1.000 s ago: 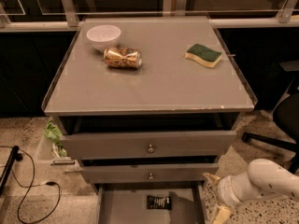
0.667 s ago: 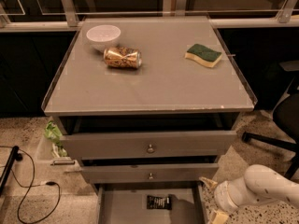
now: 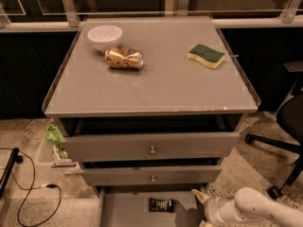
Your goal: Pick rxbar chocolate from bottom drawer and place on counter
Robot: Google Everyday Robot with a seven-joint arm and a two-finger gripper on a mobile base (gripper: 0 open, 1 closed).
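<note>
Where the bottom drawer (image 3: 124, 213) stood open beneath two knobbed drawers (image 3: 152, 146), the rxbar (image 3: 160, 205) lay flat on its grey floor. It sat about mid-width, black wrapper with the white print facing up.

Gripper (image 3: 202, 208): low at the drawer's right side, close to the wall. It was right of the rxbar and apart from it. The pale arm (image 3: 255, 208) ran off toward the lower right. It was wide open.

Counter (image 3: 156, 86): white bowl (image 3: 104, 36) at back left. A gold can (image 3: 124, 58) lay on its side just in front of the bowl. A sponge (image 3: 206, 55) sat green side up at back right, well apart from both.

Floor: black cable (image 3: 28, 193) to the left, chair base (image 3: 277, 143) to the right.
</note>
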